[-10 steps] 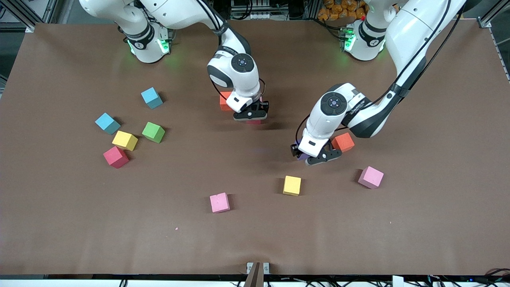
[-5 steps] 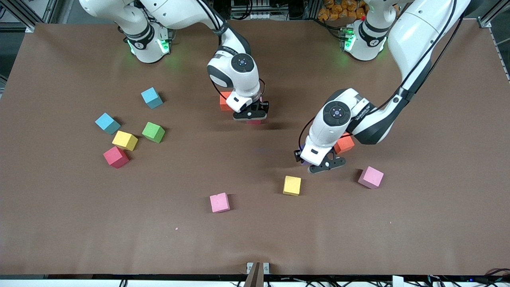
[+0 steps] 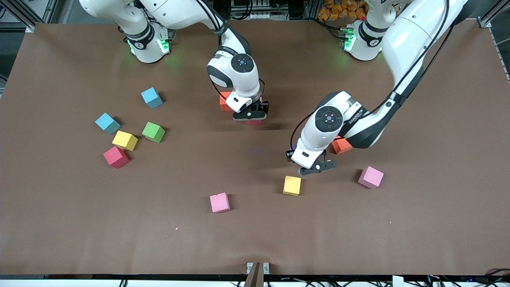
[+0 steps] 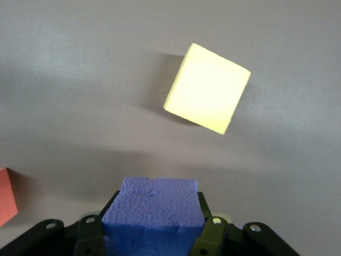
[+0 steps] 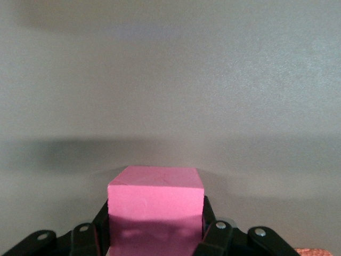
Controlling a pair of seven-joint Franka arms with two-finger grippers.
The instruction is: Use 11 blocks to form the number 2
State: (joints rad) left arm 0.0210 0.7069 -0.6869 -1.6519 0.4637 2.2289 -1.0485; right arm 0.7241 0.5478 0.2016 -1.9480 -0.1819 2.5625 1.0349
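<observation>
The number 2 is hardly begun: near the middle of the table [image 3: 438, 223] an orange block [image 3: 224, 100] lies toward the robots' bases, and near it, under the right gripper [image 3: 250, 115], is a block that looks pink [image 5: 155, 205] in the right wrist view, with its red lower edge showing from the front. The fingers [image 5: 214, 237] of this gripper stand on both sides of that block; whether they grip or have let go I cannot tell, but the arm has not moved in the last second, so I judge it is releasing the block here. The left gripper [image 3: 314, 167] holds a purple block [image 4: 153, 213] firmly between its jaws and has carried it up, away from a second orange block [image 3: 341, 145], to above the table near a yellow block [image 3: 292, 185]. This means one more block is on its way to the figure. The rest lie scattered: two pink blocks [image 3: 219, 202] [image 3: 370, 177] nearer to the front camera, and toward the right arm's end a green block [image 3: 153, 132], another yellow block [image 3: 124, 140], a red block [image 3: 116, 157] and two light-blue cubes [image 3: 151, 97] [image 3: 107, 123], most of which are still needed.
</observation>
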